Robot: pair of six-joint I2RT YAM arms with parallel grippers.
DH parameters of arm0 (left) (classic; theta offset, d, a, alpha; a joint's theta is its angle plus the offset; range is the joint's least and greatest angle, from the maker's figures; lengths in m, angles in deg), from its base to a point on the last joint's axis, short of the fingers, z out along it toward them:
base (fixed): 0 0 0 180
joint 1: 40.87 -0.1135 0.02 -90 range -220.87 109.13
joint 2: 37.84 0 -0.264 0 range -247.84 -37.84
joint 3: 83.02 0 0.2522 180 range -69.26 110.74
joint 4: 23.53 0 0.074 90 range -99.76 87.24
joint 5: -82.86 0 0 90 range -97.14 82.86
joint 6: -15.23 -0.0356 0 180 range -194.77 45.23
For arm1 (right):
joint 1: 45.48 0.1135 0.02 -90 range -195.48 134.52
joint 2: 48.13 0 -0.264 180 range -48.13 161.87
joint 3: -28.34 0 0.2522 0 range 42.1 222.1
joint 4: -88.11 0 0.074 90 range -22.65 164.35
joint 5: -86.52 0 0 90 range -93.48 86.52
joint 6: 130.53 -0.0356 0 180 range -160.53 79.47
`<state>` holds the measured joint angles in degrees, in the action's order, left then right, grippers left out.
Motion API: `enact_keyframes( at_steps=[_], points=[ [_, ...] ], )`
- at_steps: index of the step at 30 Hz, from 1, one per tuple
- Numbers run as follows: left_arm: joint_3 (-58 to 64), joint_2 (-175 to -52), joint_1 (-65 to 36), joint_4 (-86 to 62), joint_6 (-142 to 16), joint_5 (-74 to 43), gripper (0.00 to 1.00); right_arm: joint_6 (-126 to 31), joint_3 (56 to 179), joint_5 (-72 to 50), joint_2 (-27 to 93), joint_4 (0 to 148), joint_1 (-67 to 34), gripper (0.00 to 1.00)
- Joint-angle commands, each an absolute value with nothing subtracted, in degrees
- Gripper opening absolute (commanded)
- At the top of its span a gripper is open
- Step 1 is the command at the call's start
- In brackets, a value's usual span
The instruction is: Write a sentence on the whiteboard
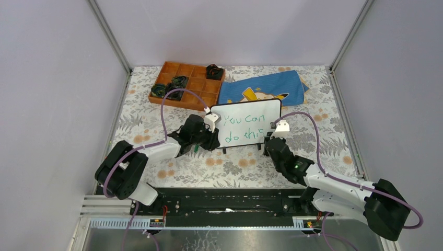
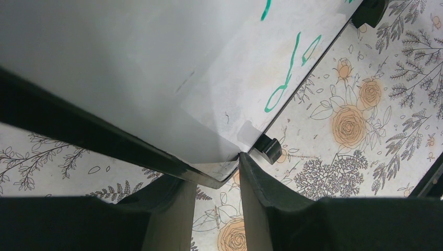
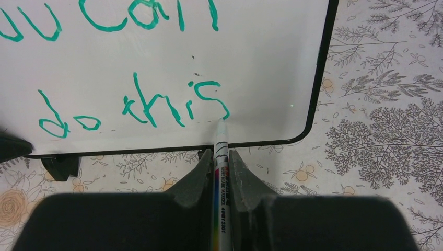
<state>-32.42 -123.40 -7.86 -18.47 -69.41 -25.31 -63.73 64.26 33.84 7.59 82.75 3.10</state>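
Whiteboard [image 1: 271, 112] upright, centre of top view, green sentence [image 1: 241, 128] "You can do this" on it. Left gripper [image 2: 215, 171] part-closed, pinching board's lower corner. Right gripper [image 3: 219, 159] clamped on marker [image 3: 220, 137], tip touching final "s"

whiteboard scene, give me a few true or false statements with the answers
1. The right pincer holds a marker. True.
2. The sentence on the whiteboard is written in red. False: it is green.
3. The left pincer grips the whiteboard's lower corner. True.
4. The blue cloth lies on the arms' side of the whiteboard. False: it lies behind it, farther from the arms.
5. The marker's tip is at the end of "this". True.
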Motion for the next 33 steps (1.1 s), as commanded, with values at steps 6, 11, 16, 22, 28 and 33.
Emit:
enact_keyframes(
  at_steps=[6, 11, 16, 22, 28, 33],
  points=[
    [-32.00, -123.43, -7.04, -17.79, -70.82, -24.29, 0.40, -65.16, 64.82, 29.68, 9.58, 85.00, 2.62, 0.00],
    [-32.00, -123.44, -7.03, -17.79, -70.82, -24.28, 0.40, -65.40, 64.65, 28.42, 9.46, 86.64, 2.63, 0.00],
    [-32.08, -123.32, -7.03, -17.86, -70.82, -24.28, 0.40, -65.32, 64.89, 27.02, 9.09, 87.85, 2.64, 0.00],
    [-32.06, -123.41, -7.05, -17.86, -70.82, -24.19, 0.40, -65.69, 65.17, 25.88, 6.96, 85.75, 2.61, 0.00],
    [-32.27, -123.06, -7.03, -17.98, -70.80, -24.11, 0.40, -65.98, 64.81, 25.95, -1.86, 77.33, 2.69, 0.00],
    [-32.13, -122.93, -7.03, -17.81, -70.65, -23.69, 0.40, -66.51, 66.09, 29.24, -12.16, 67.10, 2.61, 0.00]
  ],
)
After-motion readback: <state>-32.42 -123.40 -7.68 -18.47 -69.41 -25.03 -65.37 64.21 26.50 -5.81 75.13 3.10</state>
